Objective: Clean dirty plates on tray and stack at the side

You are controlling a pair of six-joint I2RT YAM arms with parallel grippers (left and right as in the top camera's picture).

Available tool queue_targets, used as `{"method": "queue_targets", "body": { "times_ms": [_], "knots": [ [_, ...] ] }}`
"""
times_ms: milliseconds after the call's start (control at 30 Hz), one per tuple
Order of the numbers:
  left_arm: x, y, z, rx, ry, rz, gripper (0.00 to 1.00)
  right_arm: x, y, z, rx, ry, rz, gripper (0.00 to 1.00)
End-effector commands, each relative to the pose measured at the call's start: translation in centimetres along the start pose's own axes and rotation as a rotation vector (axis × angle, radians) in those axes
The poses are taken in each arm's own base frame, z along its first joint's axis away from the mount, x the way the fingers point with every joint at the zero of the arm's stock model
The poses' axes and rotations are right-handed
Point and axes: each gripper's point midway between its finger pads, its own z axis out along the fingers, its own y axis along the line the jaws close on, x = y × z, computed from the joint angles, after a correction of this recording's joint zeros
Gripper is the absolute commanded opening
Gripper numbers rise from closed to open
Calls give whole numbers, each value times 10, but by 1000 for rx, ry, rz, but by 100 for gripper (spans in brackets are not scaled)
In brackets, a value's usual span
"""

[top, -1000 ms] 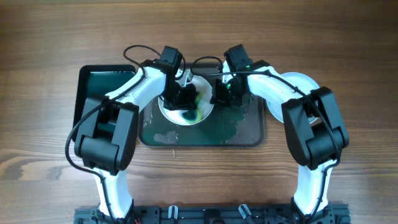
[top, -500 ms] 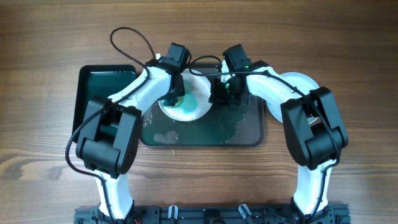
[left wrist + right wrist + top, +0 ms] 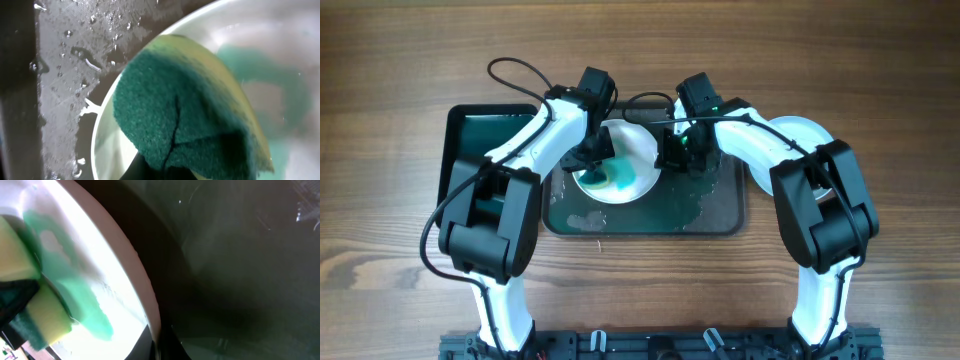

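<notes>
- Scrubbing progress: the left gripper (image 3: 594,158), jaws clamped on the green-and-yellow sponge (image 3: 175,115), has swept from the round white plate's (image 3: 636,145) centre to its 9 o'clock side, thinning the teal smear (image 3: 625,181).
- Jaws of the right gripper (image 3: 672,150) pinch its 3 o'clock rim.
- Plate sits at 11 o'clock in the dark grey rectangular tray (image 3: 715,210), still streaked; more wiping seems needed.

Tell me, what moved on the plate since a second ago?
The left gripper, holding the sponge, slid from the white plate's middle toward its left edge, and the green blob got wiped into a wider teal smear. The right gripper kept gripping the plate's right rim. The tray and the plate beside it stayed put.
</notes>
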Motion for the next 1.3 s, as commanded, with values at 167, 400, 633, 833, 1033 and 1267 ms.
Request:
{"method": "queue_targets", "body": {
  "times_ms": [167,400,633,833,1033,1267],
  "knots": [
    [-56,46,-71,-58,-160,-131,4,0,-15,-3,70,-10,12,4],
    [-54,46,-70,-31,-135,-142,4,-5,-40,-68,368,-175,-12,4],
    [-51,33,-70,39,-111,-137,4,-3,-13,-156,651,-485,-174,4],
    [-50,31,-70,43,-109,-133,4,12,24,-219,848,-752,-320,4],
    [-49,30,-70,48,-106,-132,4,30,51,-252,1045,-911,-460,4],
    [-50,30,-70,49,-106,-132,4,51,82,-290,1273,-1113,-571,4]
  ]
}}
